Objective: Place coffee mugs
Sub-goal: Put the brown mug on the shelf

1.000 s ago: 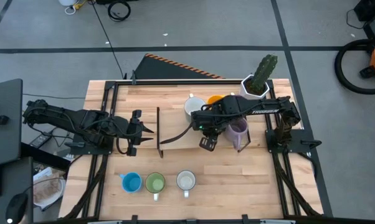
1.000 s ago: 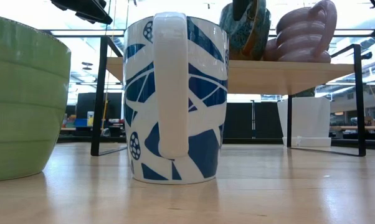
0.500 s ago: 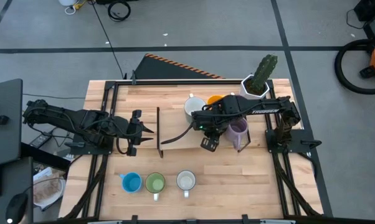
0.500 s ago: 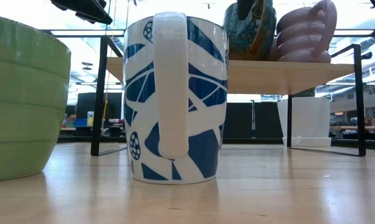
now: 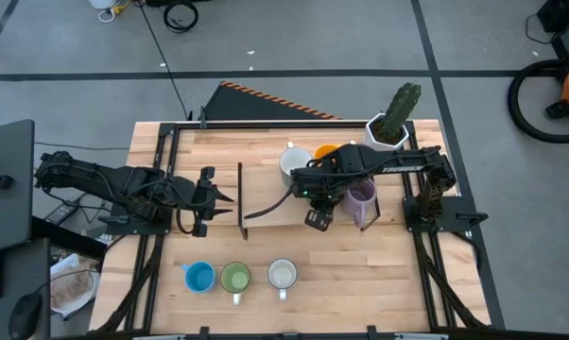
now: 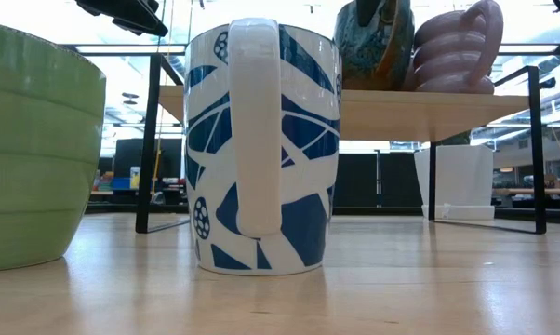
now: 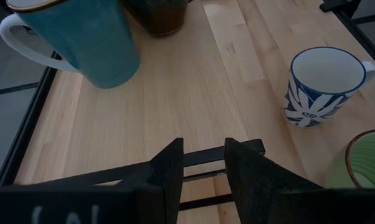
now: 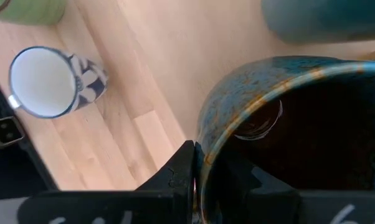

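The right gripper [image 8: 197,171] pinches the rim of the speckled teal-and-brown glazed mug [image 8: 287,130] on the wooden shelf [image 6: 420,112]; release gently, then lift straight up. The left gripper [image 7: 202,165], slightly spread, waits near the desk's left edge.

— We log a cactus in its white hexagonal pot [image 5: 387,129] at the far right corner of the wooden table [image 5: 360,274].

— Agreed. We also note a black-framed wooden shelf [image 6: 420,112] standing mid-table.
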